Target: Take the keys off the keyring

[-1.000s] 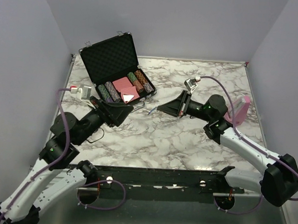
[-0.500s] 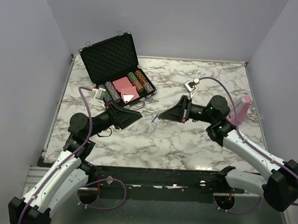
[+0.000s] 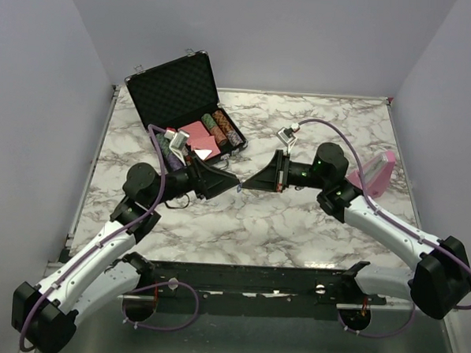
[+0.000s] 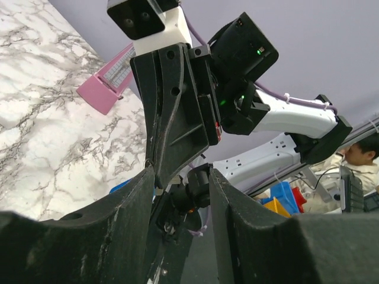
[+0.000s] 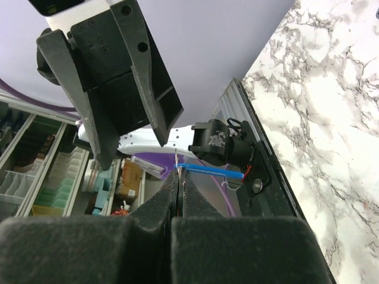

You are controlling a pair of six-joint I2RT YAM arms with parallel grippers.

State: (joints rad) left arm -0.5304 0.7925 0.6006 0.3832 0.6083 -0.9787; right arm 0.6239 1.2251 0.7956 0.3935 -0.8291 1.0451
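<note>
Soft, even overhead light, bright without glare. The marble table (image 3: pixel 296 219) carries only faint shadows. In both wrist views the near black fingers (image 4: pixel 83 236) look dark and slightly blurred.

My right gripper (image 5: pixel 179 177) has dull black plastic fingers (image 5: pixel 237 248) that look a bit grainy. At their tips are the keys (image 5: pixel 177 161), thin shiny metal, with a smooth blue piece (image 5: pixel 210 171) that looks like plastic. My left gripper (image 4: pixel 180 174) is the same matt black plastic. The table (image 5: pixel 331 106) under my fingers is smooth, marble-patterned, softly shiny. The case (image 3: pixel 177 82) behind my left gripper holds bumpy black foam.
</note>
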